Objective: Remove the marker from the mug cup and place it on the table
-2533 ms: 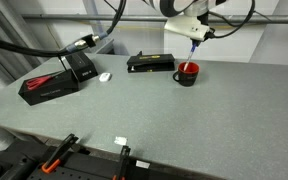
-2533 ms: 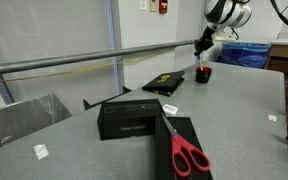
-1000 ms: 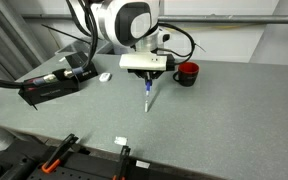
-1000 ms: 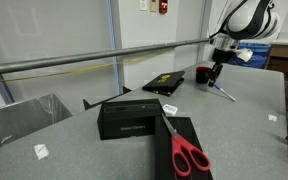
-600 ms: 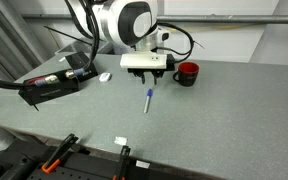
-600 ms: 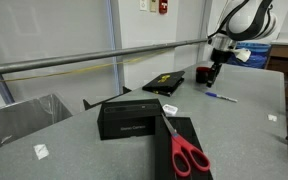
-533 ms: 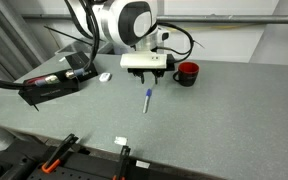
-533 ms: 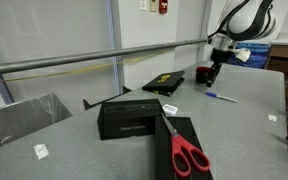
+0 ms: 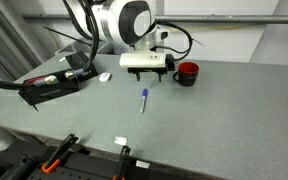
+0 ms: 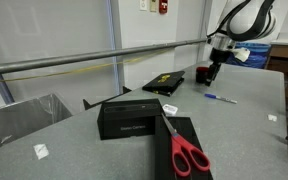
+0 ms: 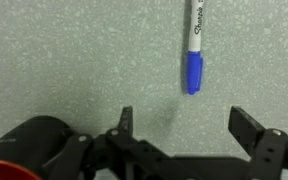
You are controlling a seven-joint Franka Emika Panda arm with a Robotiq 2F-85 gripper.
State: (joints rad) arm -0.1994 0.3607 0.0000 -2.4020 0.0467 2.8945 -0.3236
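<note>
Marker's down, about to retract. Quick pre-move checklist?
1. marker out of the mug cup: ok, it lies apart from it in both exterior views.
2. Marker flat on the table: ok.
3. gripper open and empty: ok, wrist view shows the jaws spread with nothing between them.
4. fingertips clear of the marker: ok, it lies beyond them, not touching.
5. Marker fully at rest, not rolling: cannot tell from a still.
6. Retract path above the gripper: cannot tell, the arm hides it.
</note>
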